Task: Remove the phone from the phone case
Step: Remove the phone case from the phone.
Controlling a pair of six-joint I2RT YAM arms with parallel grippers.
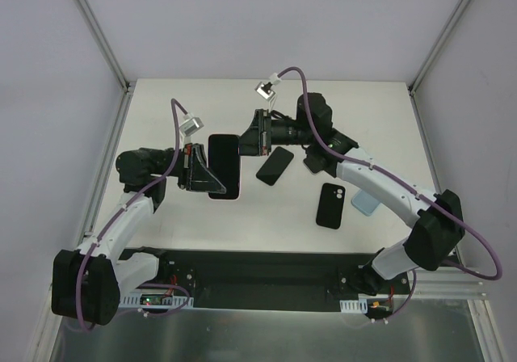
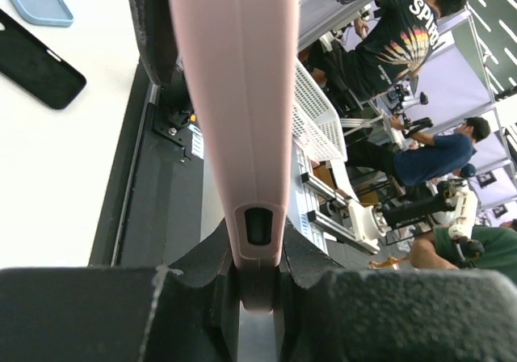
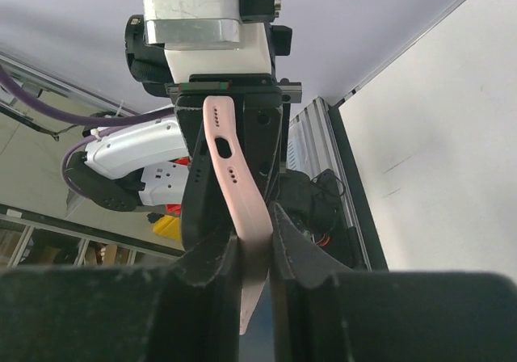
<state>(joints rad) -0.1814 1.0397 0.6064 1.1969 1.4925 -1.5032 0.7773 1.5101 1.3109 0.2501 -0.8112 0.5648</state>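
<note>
My left gripper (image 2: pixel 258 297) is clamped on one thin edge of the pink case (image 2: pixel 234 95), its fingers pressed against both faces near a dark oval port. My right gripper (image 3: pixel 254 265) is closed on the opposite edge of the same case, facing the left gripper across it. From the top camera I see the phone (image 1: pixel 224 164) held between the two arms above the white table (image 1: pixel 202 103), dark screen up, with the case's pink rim showing along its near end, so it sits inside the case. On the table to the right lie a dark slab (image 1: pixel 275 166), a black case (image 1: pixel 329 205) and a blue case (image 1: pixel 367 203), all apart from the grippers.
</note>
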